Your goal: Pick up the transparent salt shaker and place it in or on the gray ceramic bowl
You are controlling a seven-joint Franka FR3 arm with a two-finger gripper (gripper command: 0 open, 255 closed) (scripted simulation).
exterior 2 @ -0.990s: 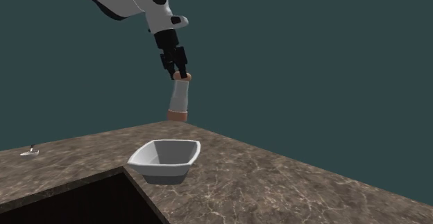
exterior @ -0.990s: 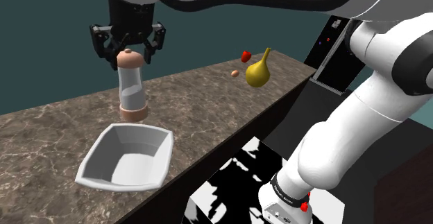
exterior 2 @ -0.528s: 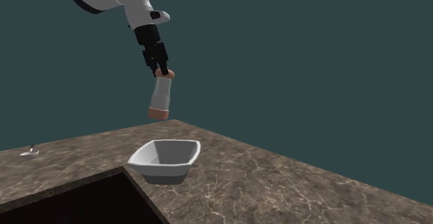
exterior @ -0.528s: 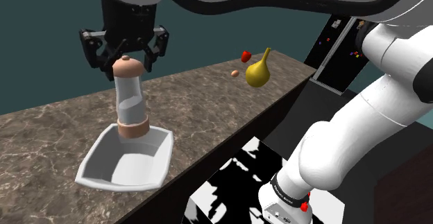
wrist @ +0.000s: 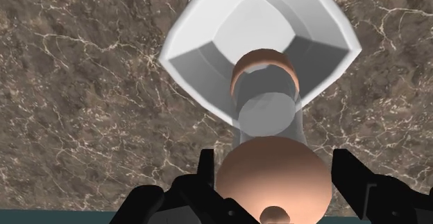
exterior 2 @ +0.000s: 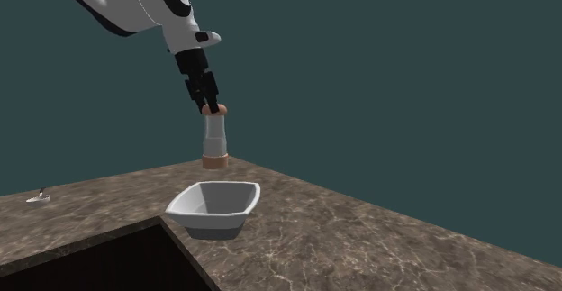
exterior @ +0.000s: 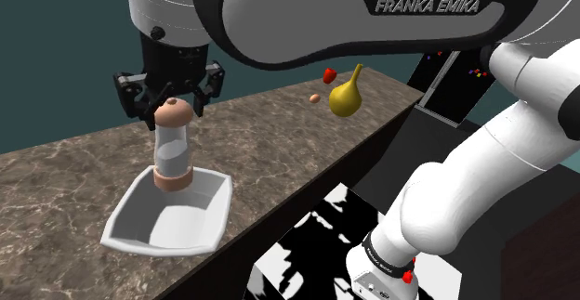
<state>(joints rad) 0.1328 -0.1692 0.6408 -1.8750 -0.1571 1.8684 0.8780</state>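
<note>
Straightened now: the salt shaker [exterior 2: 214,140], tilted half a second ago in the second exterior view, is hung plumb and has been brought down and across, nearer the bowl [exterior 2: 213,215]. At left-centre of the shoulder view the shaker is carried clear of everything, its foot drawn just over the bowl's far rim. Along the wrist view, that foot is lined up over the bowl's hollow, toward one sloping wall rather than dead centre. The gripper [exterior: 174,112] is clamped widely on the rounded cap [wrist: 272,177], one black finger at each side, and the load is borne by nothing else.

For a clean placement, a straight descent is called for, with the shaker kept upright until its foot is met by the bowl's floor. A small shift toward the middle would probably be wise, since a foot landed on a slope could be tipped on release. The fingers are best opened only once the weight is taken.

On shapes: a tall, slim cylinder, see-through and greyish, is capped and footed in matte terracotta-pink, the cap domed with a small knob. The bowl is drawn as a rounded square, pale grey-white and smooth, its walls sloping to a small flat floor. Beneath is spread a brown marbled countertop [exterior: 56,187], pale-veined. A yellow pear-shaped thing [exterior: 346,96] is seen at upper centre-right.
</note>
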